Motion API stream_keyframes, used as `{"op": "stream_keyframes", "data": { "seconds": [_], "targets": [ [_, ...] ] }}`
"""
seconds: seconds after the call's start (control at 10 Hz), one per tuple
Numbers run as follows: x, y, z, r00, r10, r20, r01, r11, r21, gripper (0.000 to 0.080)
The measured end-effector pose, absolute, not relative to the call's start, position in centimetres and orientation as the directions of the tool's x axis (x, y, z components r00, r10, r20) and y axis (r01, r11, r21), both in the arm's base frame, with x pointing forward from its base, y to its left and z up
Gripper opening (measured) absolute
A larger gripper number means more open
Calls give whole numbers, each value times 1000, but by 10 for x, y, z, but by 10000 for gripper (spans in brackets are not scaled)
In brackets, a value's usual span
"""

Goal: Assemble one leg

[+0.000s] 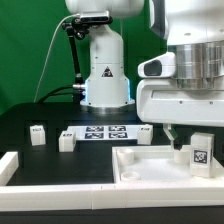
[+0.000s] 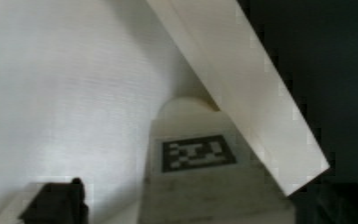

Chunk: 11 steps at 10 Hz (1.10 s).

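Note:
A leg (image 1: 200,152), a small white block with a square tag, stands upright at a corner of the wide white panel (image 1: 140,168) on the exterior view's right. My gripper (image 1: 197,140) is right over it, with the fingers down on either side. In the wrist view the leg (image 2: 197,152) with its tag lies between the fingers, by the panel's rim (image 2: 229,60). One dark finger (image 2: 55,205) shows with a gap of white panel between it and the leg. The jaws stand apart around the leg, not pressing it.
Three more legs stand on the black table (image 1: 38,134), (image 1: 67,140), (image 1: 146,132). The marker board (image 1: 100,132) lies between them. A white bar (image 1: 20,165) runs along the front left. The robot base (image 1: 105,75) stands at the back.

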<state>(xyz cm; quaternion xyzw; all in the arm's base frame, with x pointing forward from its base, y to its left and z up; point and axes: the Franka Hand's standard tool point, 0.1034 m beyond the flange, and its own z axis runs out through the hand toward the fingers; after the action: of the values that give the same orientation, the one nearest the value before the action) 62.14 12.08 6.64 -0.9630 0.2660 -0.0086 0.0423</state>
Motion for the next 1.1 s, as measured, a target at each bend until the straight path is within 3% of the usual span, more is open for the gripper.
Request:
{"op": "stream_keyframes", "data": {
  "seconds": [0.3, 0.5, 0.6, 0.7, 0.9, 1.1],
  "targets": [
    [622, 118, 67, 954, -300, 9, -299, -952, -69, 649],
    [622, 118, 67, 953, -304, 9, -303, -951, -69, 384],
    [622, 118, 67, 950, -313, 9, -311, -948, -70, 384],
    [622, 118, 67, 940, -341, 7, -340, -938, -70, 290],
    [622, 118, 67, 937, -350, 6, -349, -934, -71, 290],
    [622, 118, 67, 818, -575, -16, -575, -815, -75, 290]
  ]
}}
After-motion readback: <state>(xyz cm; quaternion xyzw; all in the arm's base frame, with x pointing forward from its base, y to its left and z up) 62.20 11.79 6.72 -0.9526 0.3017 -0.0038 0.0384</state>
